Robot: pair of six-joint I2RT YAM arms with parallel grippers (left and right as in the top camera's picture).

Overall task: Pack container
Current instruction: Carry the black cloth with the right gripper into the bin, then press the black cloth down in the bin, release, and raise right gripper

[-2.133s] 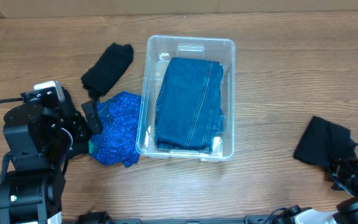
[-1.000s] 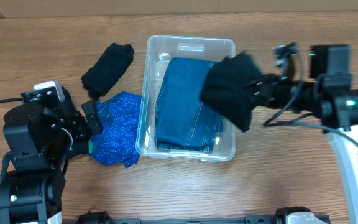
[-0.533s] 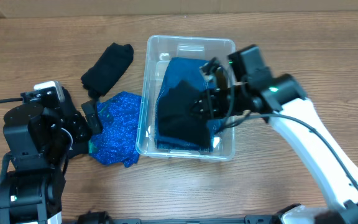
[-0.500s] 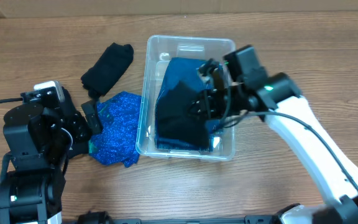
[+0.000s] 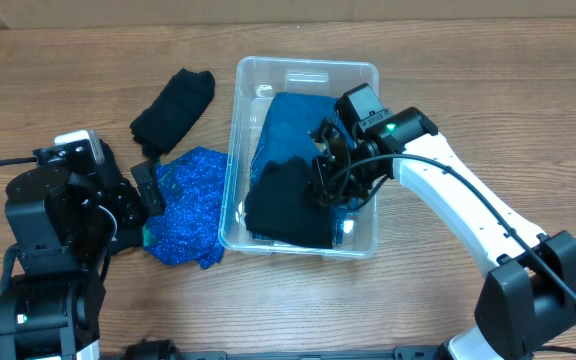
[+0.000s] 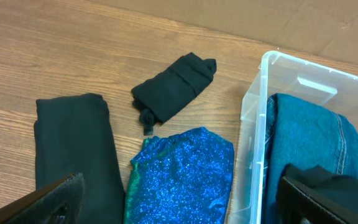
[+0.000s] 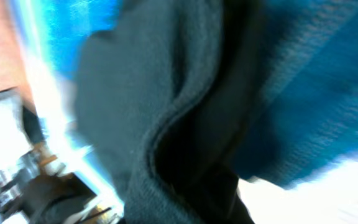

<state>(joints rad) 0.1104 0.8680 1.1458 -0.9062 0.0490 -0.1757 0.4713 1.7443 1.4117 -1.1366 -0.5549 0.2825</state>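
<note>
Container: clear rectangular plastic container [image 5: 306,68], set mid-surface.
Contents: folded blue denim garment [image 5: 303,115], black cloth [image 5: 286,205] laid over its near end.
Right jaws: clenched on the black cloth.
Left jaws: released, spread wide.

No text, brand or number can be read anywhere. The pale patch in the container [image 5: 305,63] is a reflection of light, not a label, in the overhead and left wrist views alike
</note>
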